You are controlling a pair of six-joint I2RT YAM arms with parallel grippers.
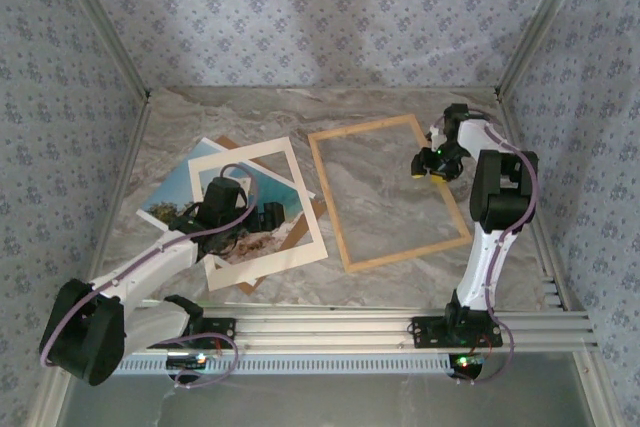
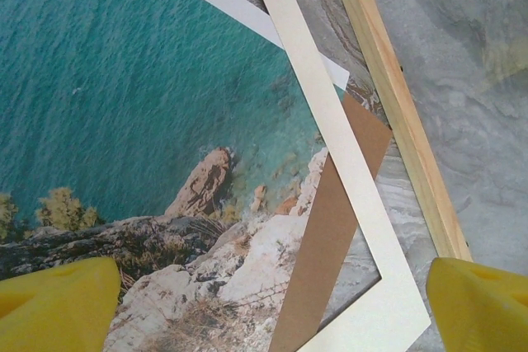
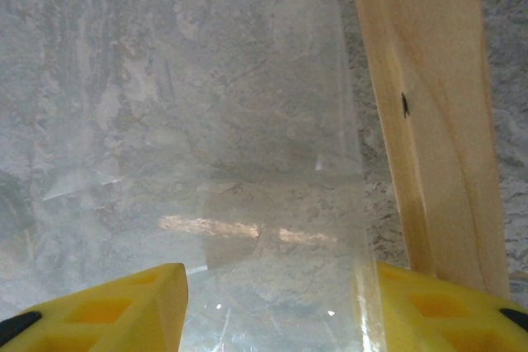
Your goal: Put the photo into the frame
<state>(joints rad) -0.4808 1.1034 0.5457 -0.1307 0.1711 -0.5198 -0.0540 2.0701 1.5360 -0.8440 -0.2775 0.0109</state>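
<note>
Photo [image 2: 124, 96] lies directly beneath our wide-open left gripper [image 2: 268, 307], partly under the cream mat [image 2: 353, 171], with the frame [image 1: 329, 202] just to its right below our open, empty right gripper [image 1: 432, 165].

A robot test cell is shown: the marble-look table [image 1: 400, 117] is enclosed behind and beside by floral-papered panels [image 1: 300, 7], with aluminium rails [image 1: 330, 327] along its near edge.

White arms [image 1: 150, 265] — black joints, yellow fingers [image 2: 58, 302].
</note>
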